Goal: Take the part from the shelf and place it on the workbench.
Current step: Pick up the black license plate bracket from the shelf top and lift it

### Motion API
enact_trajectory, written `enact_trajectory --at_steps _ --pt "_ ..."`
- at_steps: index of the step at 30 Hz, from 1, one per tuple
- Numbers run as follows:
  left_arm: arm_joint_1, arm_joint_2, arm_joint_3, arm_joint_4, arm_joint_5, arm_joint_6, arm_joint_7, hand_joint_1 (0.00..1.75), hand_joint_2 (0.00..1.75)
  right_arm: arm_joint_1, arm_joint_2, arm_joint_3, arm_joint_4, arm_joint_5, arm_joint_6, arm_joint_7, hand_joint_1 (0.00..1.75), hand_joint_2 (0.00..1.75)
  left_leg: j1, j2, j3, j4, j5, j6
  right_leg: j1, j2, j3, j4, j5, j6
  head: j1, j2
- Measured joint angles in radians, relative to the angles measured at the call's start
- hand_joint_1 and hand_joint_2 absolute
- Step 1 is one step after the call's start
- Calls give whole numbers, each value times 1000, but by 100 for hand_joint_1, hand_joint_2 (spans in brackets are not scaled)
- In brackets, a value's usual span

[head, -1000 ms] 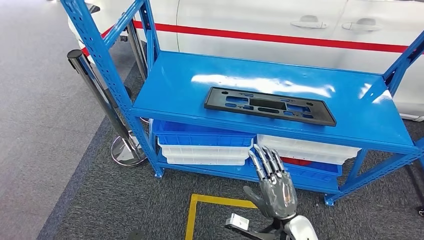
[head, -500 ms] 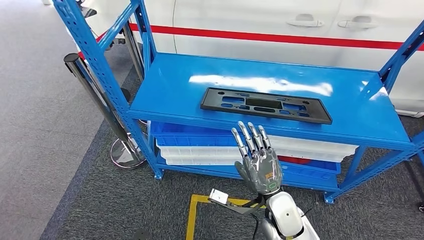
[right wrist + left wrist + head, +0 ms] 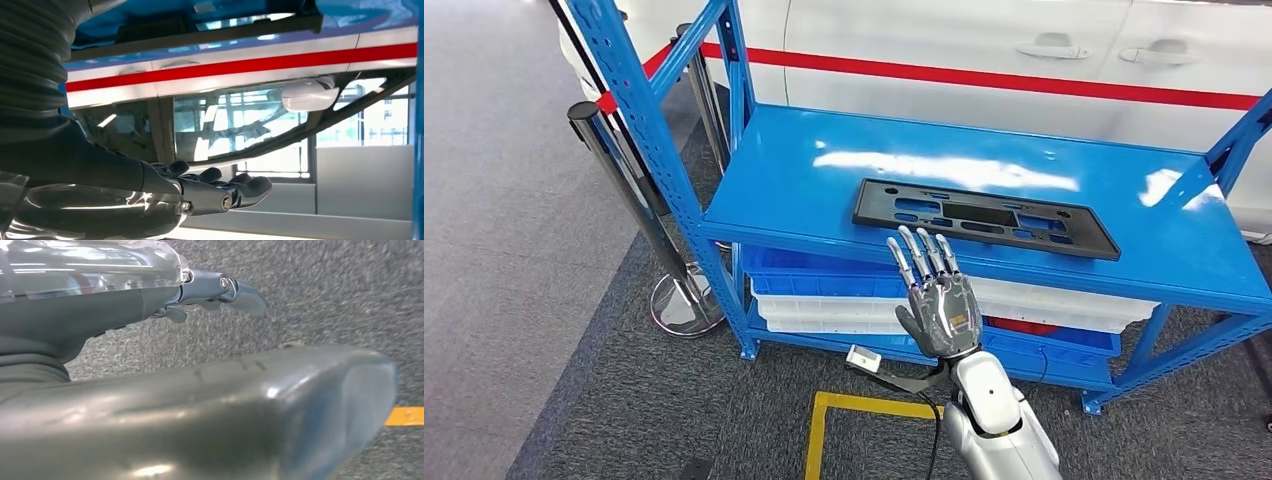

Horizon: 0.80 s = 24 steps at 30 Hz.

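Observation:
A flat black plastic part with several cut-outs lies on the top of the blue shelf, about at its middle. My right hand is raised in front of the shelf's front edge, back towards the camera, fingers straight and apart, holding nothing. Its fingertips reach just short of the part's near edge. In the right wrist view the right hand is stretched out flat, with the part's dark edge beyond it. My left hand hangs over grey carpet with nothing in it.
Blue and white bins sit on the lower shelf. A white car with a red barrier belt strung in front of it stands right behind the shelf. A chrome post stands at the shelf's left corner. Yellow tape marks the floor by my arm.
My right hand has risen from low by the lower bins to the top shelf's front edge, nearer the part. The camera has shifted a little. The part has not moved.

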Motion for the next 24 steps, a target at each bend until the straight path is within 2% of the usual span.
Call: enact_trajectory --at_steps 1,2,4,6,7,9,10,11,12,13,14,15,16,17,19,21,22,23,24 --pt "-1 0 1 1 0 0 1 0 0 -11 3 -9 14 -5 0 -7 0 175 0 0 1 -1 -3 -3 6 0 18 -42 11 -11 0 0" --pt "-2 -1 2 1 0 0 3 0 0 -21 5 -20 29 -10 0 -15 0 175 2 1 2 -3 -5 -7 10 0 27 -61 8 -17 1 0" --pt "-4 0 3 1 0 1 7 0 0 -39 10 -43 61 -13 -1 -27 0 175 1 3 9 -12 -8 -18 10 1 38 -81 5 -19 2 0" --pt "-5 1 4 1 -1 2 8 0 0 -55 19 -60 88 -10 -2 -31 0 175 -1 4 16 -3 -21 -27 0 1 63 -108 7 -18 3 0" --pt "-5 2 6 1 -1 2 7 0 0 -63 24 -67 101 -6 -2 -29 0 175 -1 5 3 31 -38 -33 -5 0 76 -120 7 -17 3 0" --pt "-6 4 9 2 -1 1 6 0 0 -75 33 -77 130 5 -3 -16 0 175 9 5 -69 161 -88 -46 -9 -2 91 -128 0 -18 3 0" --pt "-5 5 11 2 -1 1 6 0 0 -77 35 -82 144 10 -3 -7 0 175 15 5 -110 224 -104 -54 -9 -2 95 -127 -5 -17 3 0" --pt "-4 6 14 2 -1 0 5 0 0 -77 37 -85 157 14 -3 0 0 175 21 5 -139 260 -101 -61 -11 -2 101 -126 -11 -15 3 0" --pt "-2 7 16 2 -1 0 5 0 0 -77 38 -88 167 16 -3 4 0 175 26 6 -149 255 -77 -67 -13 -1 106 -124 -17 -11 3 0" --pt "-1 8 18 2 -1 0 5 0 0 -77 39 -89 174 17 -3 7 0 175 31 6 -139 210 -36 -72 -16 0 113 -120 -25 -7 3 0" --pt "0 9 19 2 -1 0 4 0 0 -77 41 -90 180 17 -3 8 0 175 36 8 -117 141 11 -76 -18 1 118 -114 -35 0 3 0" --pt "-1 9 19 2 -1 0 4 0 0 -79 42 -90 184 18 -3 10 0 175 37 9 -93 78 43 -79 -19 2 121 -107 -44 7 3 0" --pt "-1 10 20 3 -1 0 4 0 0 -79 42 -91 189 18 -3 10 0 175 37 10 -76 33 60 -75 -18 3 122 -100 -52 14 3 0" --pt "-2 11 20 3 -1 -1 4 0 0 -80 43 -91 193 19 -3 11 0 175 35 10 -69 11 63 -68 -16 3 120 -96 -57 21 3 0" --pt "-2 12 21 3 -1 -1 3 0 0 -81 43 -93 199 22 -3 16 0 175 31 8 -69 9 54 -49 -16 3 119 -94 -61 32 4 0" --pt "-1 12 21 3 -1 -2 3 0 0 -82 45 -95 202 31 -4 35 0 175 31 7 -63 5 50 -34 -20 2 118 -81 -75 41 3 0" --pt "-1 12 22 3 -1 -2 2 0 0 -83 46 -95 203 37 -4 49 0 175 32 7 -58 3 48 -27 -22 1 104 -49 -92 45 3 0" --pt "-2 12 22 3 -1 -3 2 0 0 -84 46 -95 204 44 -4 65 0 175 32 7 -55 2 46 -22 -23 1 76 4 -115 47 3 0" --pt "-3 12 24 3 0 -3 2 0 0 -84 46 -95 207 49 -4 80 0 175 31 7 -53 2 43 -18 -23 1 36 74 -141 49 4 0"
